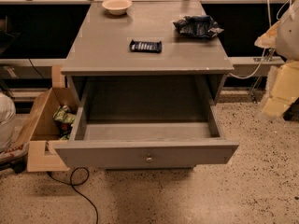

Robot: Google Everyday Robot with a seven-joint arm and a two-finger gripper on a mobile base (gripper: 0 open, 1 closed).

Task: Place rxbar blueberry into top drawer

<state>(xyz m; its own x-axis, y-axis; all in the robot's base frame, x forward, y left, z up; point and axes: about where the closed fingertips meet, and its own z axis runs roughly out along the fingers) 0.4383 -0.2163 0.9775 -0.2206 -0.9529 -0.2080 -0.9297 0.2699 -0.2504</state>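
Note:
The rxbar blueberry (145, 46), a small flat dark navy bar with pale lettering, lies on the grey cabinet top, near the middle towards the front. The top drawer (145, 154) below it is pulled wide open, with its round metal knob on the front panel facing me. Its inside shows only bare grey floor. My gripper (278, 90) shows as a pale yellow and white shape at the right edge of the view. It is to the right of the cabinet, well away from the bar and the drawer.
A wrinkly dark blue bag (197, 26) lies at the back right of the cabinet top and a pale bowl (117, 5) at the back. A tan cardboard box (43, 125) with a green packet stands on the floor at the left. A black cable (77, 183) runs over the speckled floor.

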